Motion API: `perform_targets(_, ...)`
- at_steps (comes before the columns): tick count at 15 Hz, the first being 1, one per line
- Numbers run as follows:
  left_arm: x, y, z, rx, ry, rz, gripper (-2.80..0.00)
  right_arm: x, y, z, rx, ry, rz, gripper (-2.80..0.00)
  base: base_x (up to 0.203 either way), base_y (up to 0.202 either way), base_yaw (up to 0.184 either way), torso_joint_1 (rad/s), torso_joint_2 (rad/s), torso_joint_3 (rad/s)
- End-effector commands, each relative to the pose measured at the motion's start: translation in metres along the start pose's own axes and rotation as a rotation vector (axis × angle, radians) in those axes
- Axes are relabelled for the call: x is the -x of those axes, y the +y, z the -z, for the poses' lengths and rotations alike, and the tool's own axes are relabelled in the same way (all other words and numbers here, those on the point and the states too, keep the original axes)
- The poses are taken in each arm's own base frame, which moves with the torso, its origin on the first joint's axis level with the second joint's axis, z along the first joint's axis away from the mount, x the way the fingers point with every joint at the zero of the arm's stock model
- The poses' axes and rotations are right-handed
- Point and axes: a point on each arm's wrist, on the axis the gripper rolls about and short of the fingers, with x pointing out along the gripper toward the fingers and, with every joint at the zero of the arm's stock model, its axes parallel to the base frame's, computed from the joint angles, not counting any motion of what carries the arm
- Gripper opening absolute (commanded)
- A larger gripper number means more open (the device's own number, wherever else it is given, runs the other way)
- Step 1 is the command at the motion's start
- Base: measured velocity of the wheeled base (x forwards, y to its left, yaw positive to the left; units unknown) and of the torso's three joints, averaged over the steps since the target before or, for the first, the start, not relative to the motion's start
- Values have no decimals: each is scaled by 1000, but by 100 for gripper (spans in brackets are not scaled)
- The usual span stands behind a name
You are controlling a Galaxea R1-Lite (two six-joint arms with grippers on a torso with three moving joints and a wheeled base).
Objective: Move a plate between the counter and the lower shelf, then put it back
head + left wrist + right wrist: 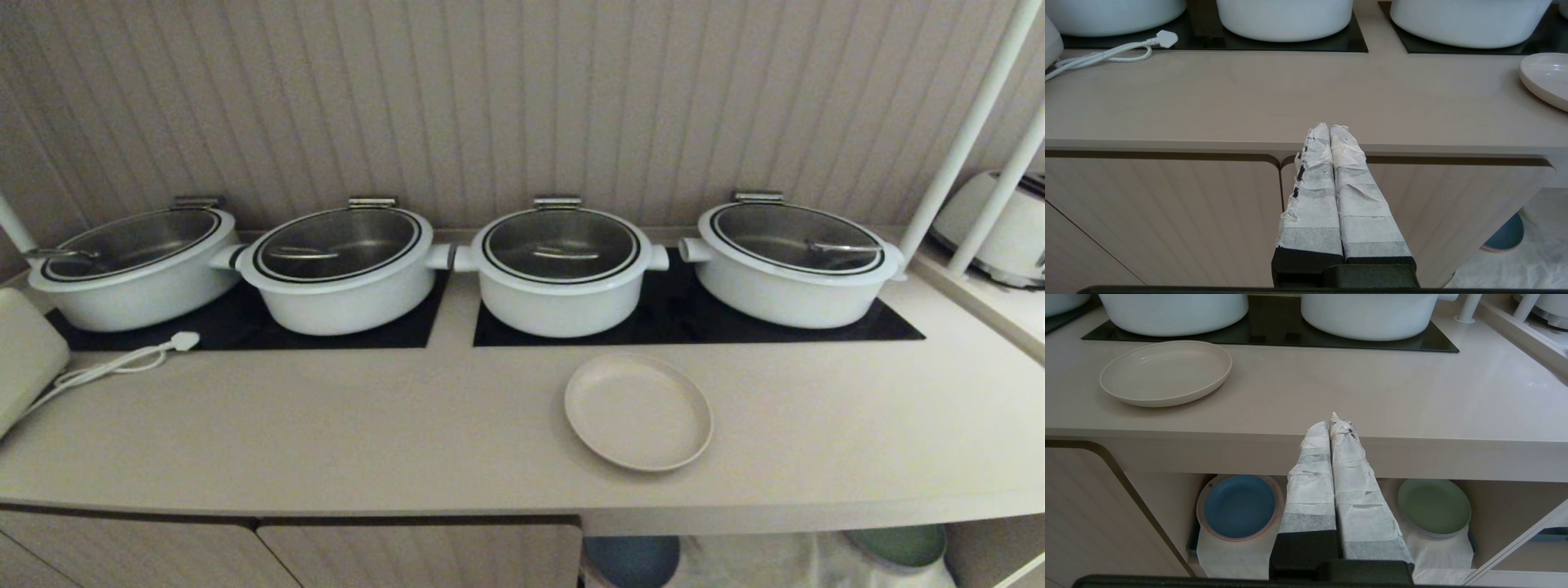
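Both our grippers, left and right, hang clenched and empty before the counter edge, above the lower shelf with its blue plate and green plate, perhaps stacked on others, while the plate sits on the counter before the pots.

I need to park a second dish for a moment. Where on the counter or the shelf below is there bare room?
On the counter, the front strip between the white cable and the plate is bare, as is the stretch to the plate's right. The back row is crowded with pots. On the lower shelf, cloth shows between the blue plate and green plate.
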Motion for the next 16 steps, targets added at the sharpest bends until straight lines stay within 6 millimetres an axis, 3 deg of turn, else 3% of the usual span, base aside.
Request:
perform_targets(1,0,0,0,0,-2,0,-280,0,0,0,-1,1,-1,-280,0,0,0,0,0,0)
perform_targets(16,0,0,0,0,-2,0,-280,0,0,0,4,3,4,-280,0,0,0,0,0,0)
